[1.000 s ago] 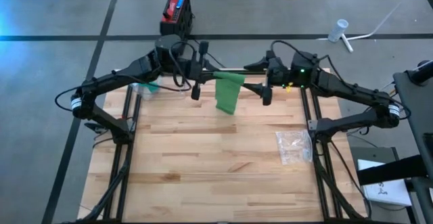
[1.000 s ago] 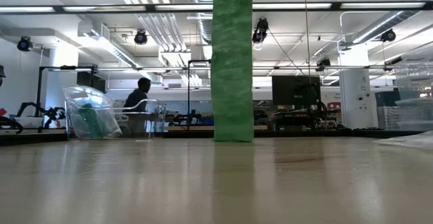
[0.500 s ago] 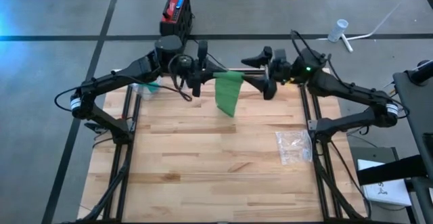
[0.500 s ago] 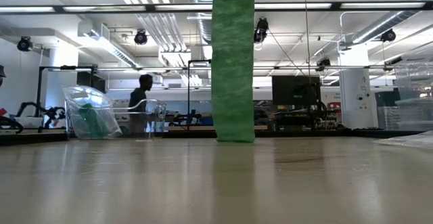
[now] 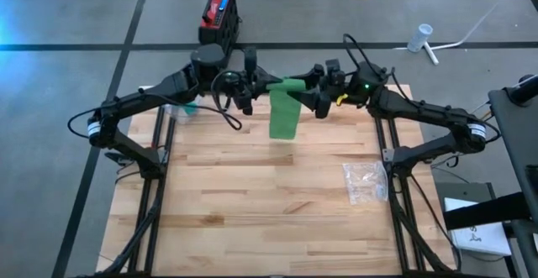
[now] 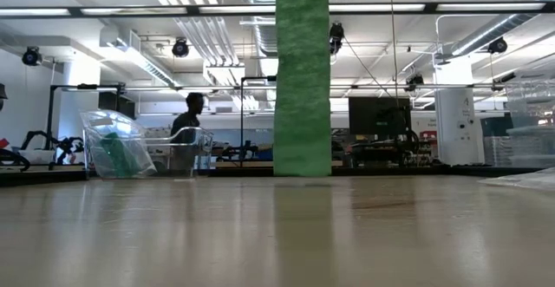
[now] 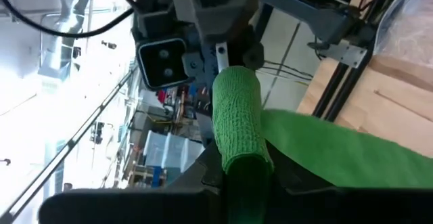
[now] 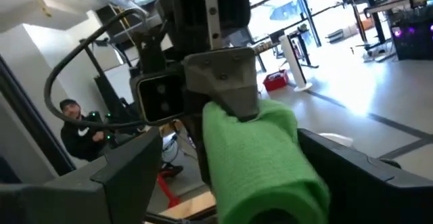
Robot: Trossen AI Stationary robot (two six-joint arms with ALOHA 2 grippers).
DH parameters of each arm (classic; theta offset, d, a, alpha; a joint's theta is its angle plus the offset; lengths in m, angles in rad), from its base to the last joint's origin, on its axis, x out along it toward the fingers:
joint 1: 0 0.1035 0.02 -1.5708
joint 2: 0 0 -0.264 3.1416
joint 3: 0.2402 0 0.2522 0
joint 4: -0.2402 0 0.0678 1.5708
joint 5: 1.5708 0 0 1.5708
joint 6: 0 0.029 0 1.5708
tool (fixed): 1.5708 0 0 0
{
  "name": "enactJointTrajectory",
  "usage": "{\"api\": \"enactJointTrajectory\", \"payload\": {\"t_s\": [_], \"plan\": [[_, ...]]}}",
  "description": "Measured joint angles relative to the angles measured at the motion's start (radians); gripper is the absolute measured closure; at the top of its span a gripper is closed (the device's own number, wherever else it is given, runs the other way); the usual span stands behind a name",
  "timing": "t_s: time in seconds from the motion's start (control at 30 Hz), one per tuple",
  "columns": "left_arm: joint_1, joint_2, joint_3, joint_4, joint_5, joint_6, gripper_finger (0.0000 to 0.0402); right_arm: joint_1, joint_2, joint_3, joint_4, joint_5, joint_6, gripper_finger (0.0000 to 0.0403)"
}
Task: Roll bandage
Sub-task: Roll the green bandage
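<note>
Now the right gripper, fingers spread, is closing in around the green bandage roll that the clenched left gripper is holding, readying the next winding turn.

We see a crinkled clear bag lying on the wooden table near its right edge. Beyond the far edge a red-and-black box stands on the floor.

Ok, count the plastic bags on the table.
2: a crinkled clear bag near the right edge, and a bag with something green inside, at the far left corner under the left arm. Others may be hidden.
</note>
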Motion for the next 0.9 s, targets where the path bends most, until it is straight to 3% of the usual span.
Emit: {"api": "enactJointTrajectory", "payload": {"t_s": [0.2, 0.63, 0.9], "plan": [[0.001, -0.001, -0.003, 0.001, -0.002, 0.000, 0.0373, -0.002, 0.000, 0.000, -0.021, 0.000, 0.030, 0.0078], [-0.006, -0.011, -0.003, 0.019, -0.002, -0.077, 0.0373, -0.034, -0.041, 0.000, -0.038, -0.009, -0.091, 0.0078], [-0.006, 0.002, -0.003, 0.047, -0.002, -0.080, 0.0373, -0.034, -0.033, 0.000, -0.038, -0.062, -0.047, 0.0088]]}}
